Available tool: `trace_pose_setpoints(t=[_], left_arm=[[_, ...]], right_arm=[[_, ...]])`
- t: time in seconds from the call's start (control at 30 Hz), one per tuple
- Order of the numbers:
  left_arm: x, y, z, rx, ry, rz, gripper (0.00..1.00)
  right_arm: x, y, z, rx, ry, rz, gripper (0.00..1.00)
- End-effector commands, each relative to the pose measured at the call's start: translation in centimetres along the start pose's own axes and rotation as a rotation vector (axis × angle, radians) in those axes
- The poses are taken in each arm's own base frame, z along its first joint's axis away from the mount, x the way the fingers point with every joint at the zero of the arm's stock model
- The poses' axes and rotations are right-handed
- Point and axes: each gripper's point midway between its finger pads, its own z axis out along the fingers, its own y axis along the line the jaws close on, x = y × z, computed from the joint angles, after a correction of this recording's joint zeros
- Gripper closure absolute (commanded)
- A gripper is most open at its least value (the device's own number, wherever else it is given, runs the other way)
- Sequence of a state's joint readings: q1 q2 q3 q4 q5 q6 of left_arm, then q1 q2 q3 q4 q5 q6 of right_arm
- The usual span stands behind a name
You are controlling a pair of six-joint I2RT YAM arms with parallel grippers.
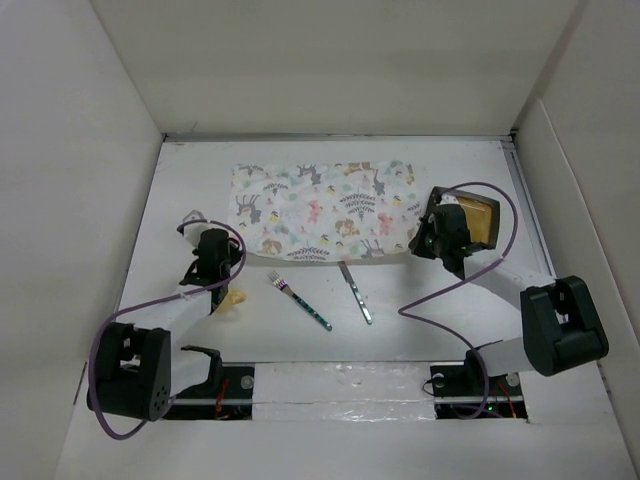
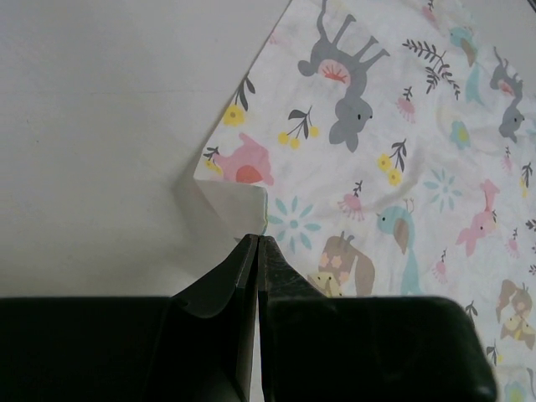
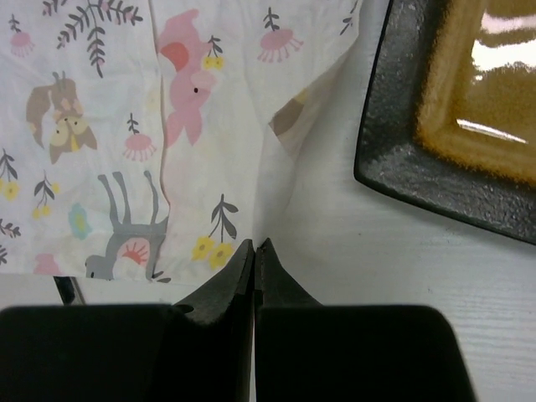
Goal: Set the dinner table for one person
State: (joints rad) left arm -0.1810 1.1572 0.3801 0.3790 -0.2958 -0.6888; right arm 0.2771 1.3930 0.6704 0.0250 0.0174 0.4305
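Observation:
The dinner table (image 1: pixel 420 300) is a large white board. The animal-patterned placemat (image 1: pixel 320 210) is spread out at its back middle, its near edge held up. My left gripper (image 1: pixel 222 242) is at the mat's near left corner. In the left wrist view its jaws (image 2: pixel 257 239) are shut on that corner, which is folded up (image 2: pixel 228 205). My right gripper (image 1: pixel 426 240) is at the near right corner. In the right wrist view it (image 3: pixel 255 243) is shut on the mat's edge, which tents up (image 3: pixel 293 167). A fork (image 1: pixel 300 300) and a knife (image 1: pixel 355 292) lie in front of the mat.
A square brown plate with a dark rim (image 1: pixel 482 222) sits right of the mat, close to my right gripper; its rim shows in the right wrist view (image 3: pixel 402 167). A small yellowish object (image 1: pixel 235 297) and a pale object (image 1: pixel 192 215) lie by my left arm. White walls enclose the table.

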Motion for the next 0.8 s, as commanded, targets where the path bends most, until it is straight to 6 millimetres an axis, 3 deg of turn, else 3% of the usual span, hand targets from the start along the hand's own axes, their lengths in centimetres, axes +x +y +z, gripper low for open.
trace_pose_setpoints(t=[0.0,0.33,0.47,0.53,0.7,0.77], left_arm=[[-1.2,-0.6,0.1,0.005,-0.027,-0.002,1.00],[-0.3,-0.3,-1.0,0.033,0.001,0.000,1.00],[0.4,0.2,-1.1,0.027,0.017,-0.002,1.00],[0.6,0.3,-1.2,0.032,0.022,-0.001,0.92],[0.4,0.3,-1.5,0.043,0.013,0.001,0.85],[-0.3,-0.2,-1.7,0.053,-0.002,-0.002,0.81]], right_arm=[[0.1,0.0,-0.5,-0.011,-0.008,-0.016,1.00],[0.6,-0.1,-0.9,-0.006,0.007,-0.001,1.00],[0.5,0.0,-0.6,-0.009,0.007,0.004,0.94],[0.5,0.0,-0.6,-0.009,0.008,0.005,0.94],[0.2,0.2,-0.7,-0.011,0.004,0.002,0.84],[0.4,0.5,-0.8,-0.018,0.004,-0.004,0.74]])
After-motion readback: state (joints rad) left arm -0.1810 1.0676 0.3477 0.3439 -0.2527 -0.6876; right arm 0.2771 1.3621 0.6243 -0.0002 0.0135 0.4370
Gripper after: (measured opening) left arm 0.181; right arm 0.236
